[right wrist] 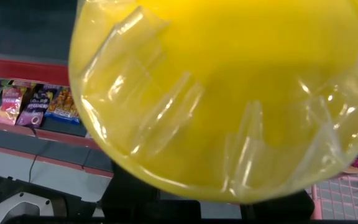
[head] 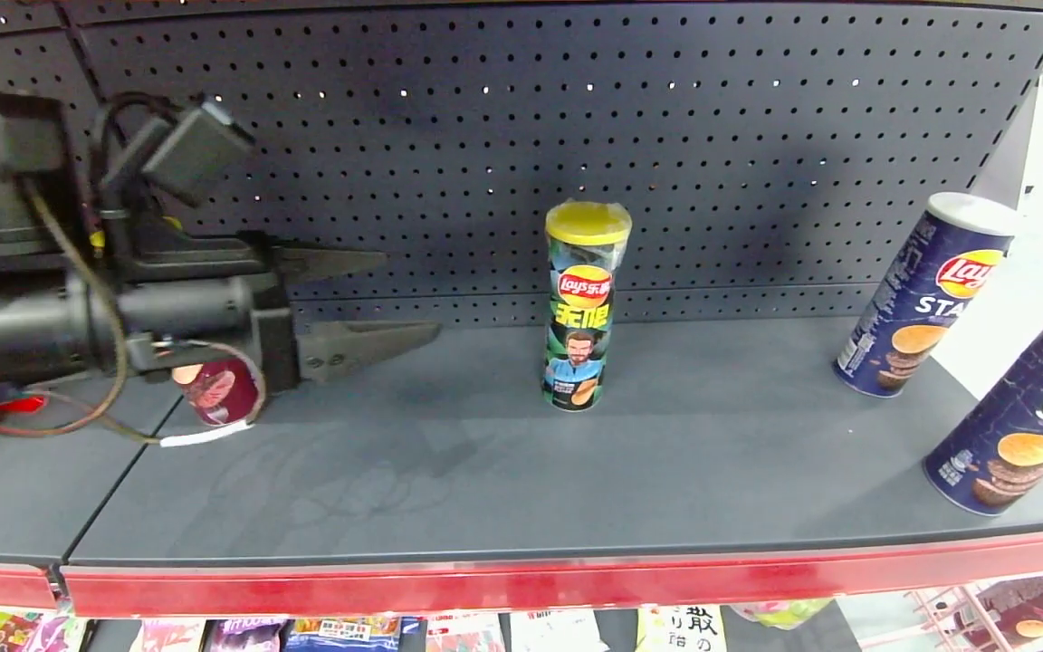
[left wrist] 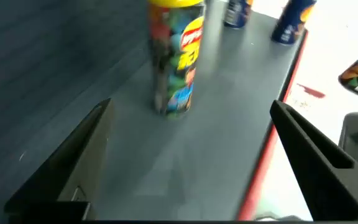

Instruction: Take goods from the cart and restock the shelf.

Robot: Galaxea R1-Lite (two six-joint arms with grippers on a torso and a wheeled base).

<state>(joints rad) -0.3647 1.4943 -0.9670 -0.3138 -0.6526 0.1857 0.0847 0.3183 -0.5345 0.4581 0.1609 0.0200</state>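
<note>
The shelf (head: 485, 471) carried one green chip can (head: 587, 308) with a yellow lid, upright midway along it and near the back edge by the pegboard panel (head: 576, 118). The left gripper (head: 413, 294) hung over the shelf's left end, well apart from that can, its jaws spread wide and holding nothing. Two blue cans (head: 924, 294) (head: 1019, 417) stood at the right end, one near the back, one at the front right corner. A yellow lid (right wrist: 229, 81) under clear wrap sat close before the right wrist camera; the right jaws stood partly closed, most likely on a held thing.
</note>
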